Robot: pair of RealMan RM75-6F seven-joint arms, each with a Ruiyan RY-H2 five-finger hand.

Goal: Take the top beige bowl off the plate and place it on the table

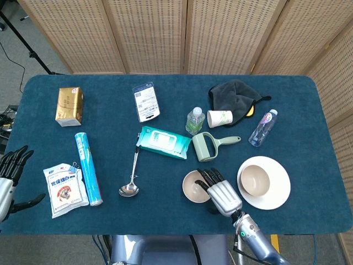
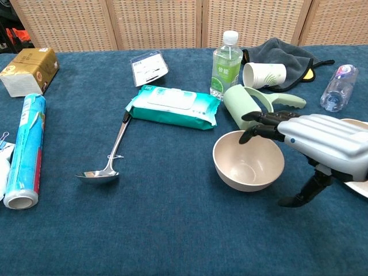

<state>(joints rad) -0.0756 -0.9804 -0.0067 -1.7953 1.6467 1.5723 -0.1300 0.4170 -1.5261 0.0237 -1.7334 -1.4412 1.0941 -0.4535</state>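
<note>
One beige bowl [image 1: 194, 186] [image 2: 248, 161] stands upright on the blue table, just left of the white plate [image 1: 279, 193]. A second beige bowl [image 1: 255, 179] sits on that plate. My right hand [image 1: 222, 191] [image 2: 324, 146] is beside the first bowl on its right. Its fingers [image 2: 261, 122] stretch out flat over the bowl's far-right rim, and its thumb [image 2: 305, 192] points down to the cloth, clear of the bowl. My left hand [image 1: 9, 175] hangs at the table's left edge with fingers apart, holding nothing.
A green lint roller [image 1: 207, 146] [image 2: 253, 106], a wet-wipes pack [image 1: 164, 142], a small green bottle [image 2: 226, 63] and a paper cup [image 2: 263, 75] lie behind the bowl. A ladle [image 1: 131, 176] is to its left. A water bottle [image 1: 262, 127] lies behind the plate.
</note>
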